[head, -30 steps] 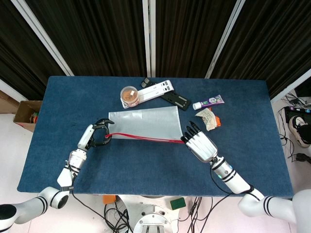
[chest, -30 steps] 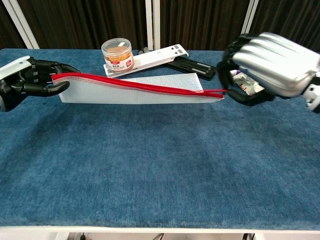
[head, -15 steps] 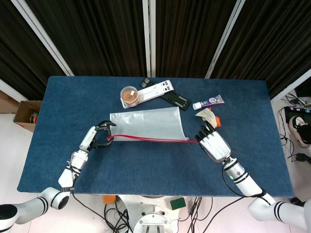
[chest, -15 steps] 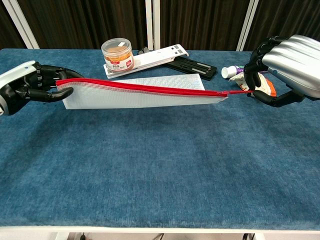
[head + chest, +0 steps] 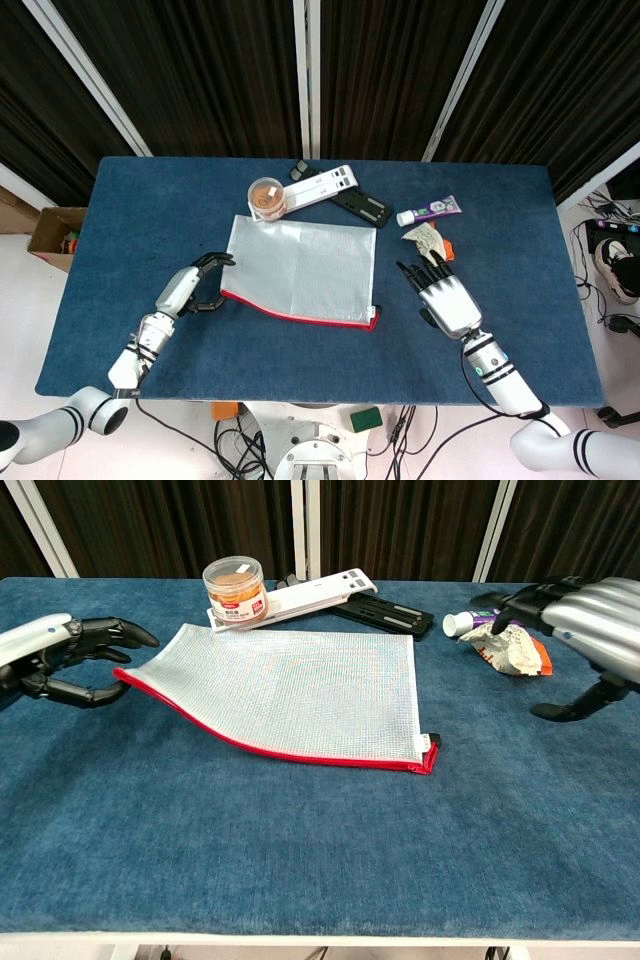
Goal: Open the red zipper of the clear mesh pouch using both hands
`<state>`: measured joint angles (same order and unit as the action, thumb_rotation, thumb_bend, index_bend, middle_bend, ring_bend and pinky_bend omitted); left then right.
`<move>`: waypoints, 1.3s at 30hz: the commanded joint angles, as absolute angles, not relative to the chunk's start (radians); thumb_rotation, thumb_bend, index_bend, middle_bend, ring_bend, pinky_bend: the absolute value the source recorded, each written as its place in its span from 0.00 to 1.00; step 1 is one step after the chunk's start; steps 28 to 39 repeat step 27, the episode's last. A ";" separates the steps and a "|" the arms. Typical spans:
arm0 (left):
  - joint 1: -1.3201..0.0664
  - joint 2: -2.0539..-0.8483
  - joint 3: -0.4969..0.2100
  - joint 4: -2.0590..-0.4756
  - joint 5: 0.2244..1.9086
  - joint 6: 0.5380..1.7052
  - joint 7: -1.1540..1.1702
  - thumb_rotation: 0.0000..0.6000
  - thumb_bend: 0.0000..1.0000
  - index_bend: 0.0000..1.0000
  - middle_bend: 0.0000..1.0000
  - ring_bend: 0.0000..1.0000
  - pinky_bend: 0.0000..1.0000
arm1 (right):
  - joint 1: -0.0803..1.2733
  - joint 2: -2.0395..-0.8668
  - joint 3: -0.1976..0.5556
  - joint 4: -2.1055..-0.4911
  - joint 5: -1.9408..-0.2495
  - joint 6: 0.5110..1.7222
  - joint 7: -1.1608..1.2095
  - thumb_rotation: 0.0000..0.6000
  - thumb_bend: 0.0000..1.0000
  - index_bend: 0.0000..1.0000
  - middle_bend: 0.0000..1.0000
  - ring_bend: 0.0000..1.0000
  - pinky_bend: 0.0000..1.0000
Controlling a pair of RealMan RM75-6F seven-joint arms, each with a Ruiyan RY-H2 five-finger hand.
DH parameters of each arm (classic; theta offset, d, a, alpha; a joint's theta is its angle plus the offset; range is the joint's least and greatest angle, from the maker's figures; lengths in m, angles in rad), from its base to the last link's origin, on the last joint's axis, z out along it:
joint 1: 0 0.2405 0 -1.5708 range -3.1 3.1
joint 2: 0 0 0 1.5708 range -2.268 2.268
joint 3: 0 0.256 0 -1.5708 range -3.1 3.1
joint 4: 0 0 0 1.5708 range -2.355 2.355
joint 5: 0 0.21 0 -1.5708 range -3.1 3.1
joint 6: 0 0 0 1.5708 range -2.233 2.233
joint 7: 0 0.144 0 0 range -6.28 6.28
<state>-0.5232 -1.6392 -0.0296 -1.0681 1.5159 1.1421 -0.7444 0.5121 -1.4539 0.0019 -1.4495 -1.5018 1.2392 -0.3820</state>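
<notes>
This is looking like a robot lab or test bay, not a home. A tabletop [image 5: 150, 200] covered in blue carpet-like cloth is standing before black curtains [image 5: 220, 70] hanging between white posts [image 5: 307, 75]. Loose cables [image 5: 240, 440] are trailing over the pale floor [image 5: 30, 300] under the front edge, and more cables [image 5: 600, 240] are lying at the right side. A cardboard box [image 5: 52, 235] is sitting on the floor at the left.
</notes>
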 commanded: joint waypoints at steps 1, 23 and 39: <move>-0.485 -1.528 -0.004 -1.185 1.499 1.148 -0.602 1.00 0.40 0.22 0.15 0.10 0.14 | 0.489 -1.430 0.012 -1.465 -1.492 1.259 -0.354 1.00 0.17 0.01 0.23 0.07 0.11; -0.136 -1.107 0.022 -1.601 1.386 1.567 -0.039 1.00 0.29 0.22 0.15 0.10 0.14 | 0.177 -1.039 -0.009 -1.634 -1.493 1.576 -0.001 1.00 0.29 0.04 0.22 0.07 0.20; -0.079 -1.105 0.037 -1.634 1.412 1.634 -0.009 1.00 0.29 0.22 0.15 0.10 0.14 | 0.145 -1.047 -0.028 -1.616 -1.507 1.573 0.041 1.00 0.30 0.04 0.21 0.07 0.19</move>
